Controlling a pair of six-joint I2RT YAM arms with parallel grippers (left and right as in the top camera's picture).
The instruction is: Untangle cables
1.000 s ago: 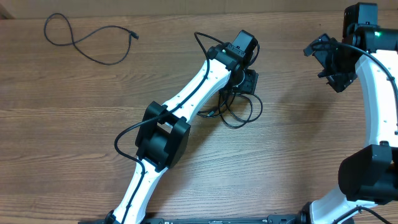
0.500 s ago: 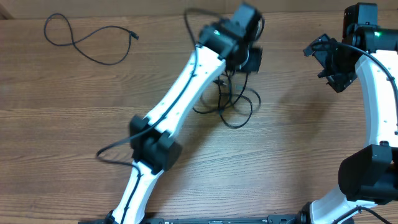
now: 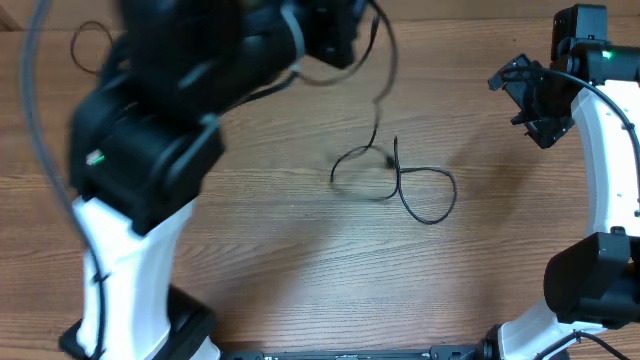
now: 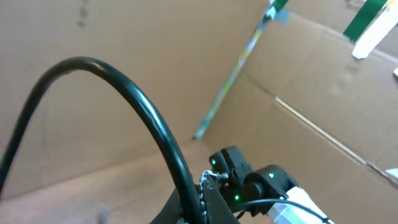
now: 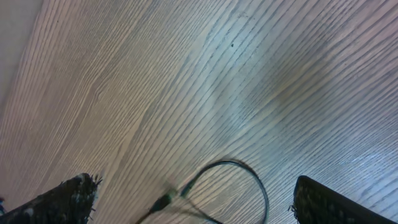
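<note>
Overhead, left gripper [image 3: 340, 40] pinches one thin black cord [image 3: 376, 125] aloft; the gaping, empty right gripper [image 3: 515, 100] should pin the remaining loops [image 3: 398, 175].

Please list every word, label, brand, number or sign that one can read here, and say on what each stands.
No readable text in any view.
The table and the cables show no lettering.
The green light on the right arm is a lamp, not a sign.
The green strips on the cardboard look blank, though blurred.
</note>
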